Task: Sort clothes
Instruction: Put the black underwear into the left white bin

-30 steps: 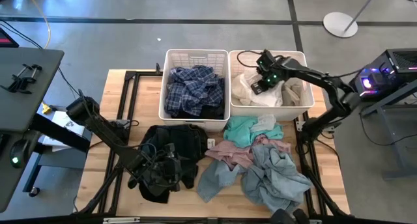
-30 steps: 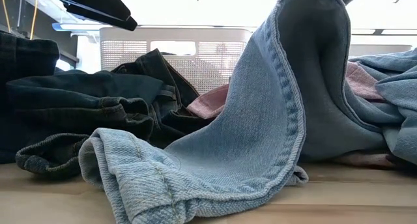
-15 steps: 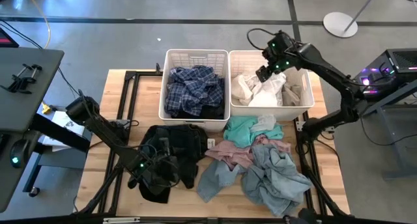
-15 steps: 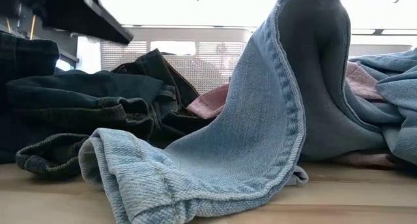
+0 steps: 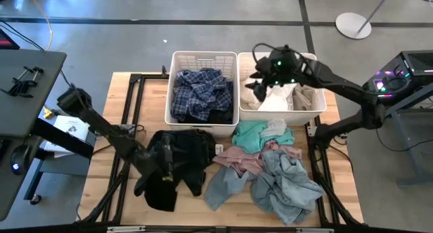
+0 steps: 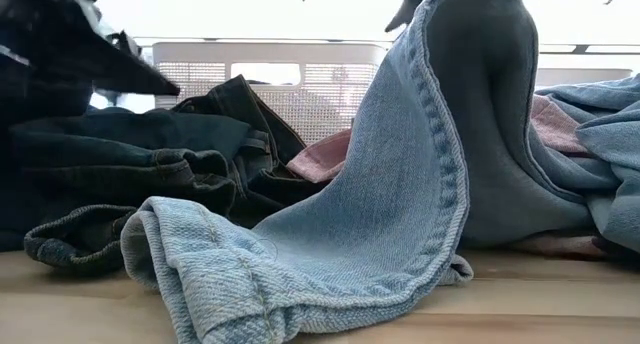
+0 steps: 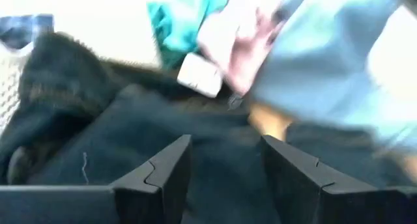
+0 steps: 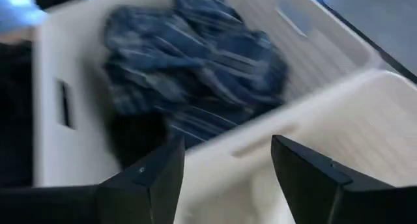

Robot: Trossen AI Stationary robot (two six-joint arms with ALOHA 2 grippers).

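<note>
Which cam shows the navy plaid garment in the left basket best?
High view: the navy plaid fabric garment lies fully visible, heaped in the left white slatted plastic basket. Right wrist view shows it too, blurred. Left wrist view catches only a corner. Low view doesn't show it.

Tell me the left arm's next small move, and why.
Probably lower the left gripper onto the black garment and close. Its fingers are open just above that dark fabric, nothing held; the right gripper hangs open over the right basket.
</note>
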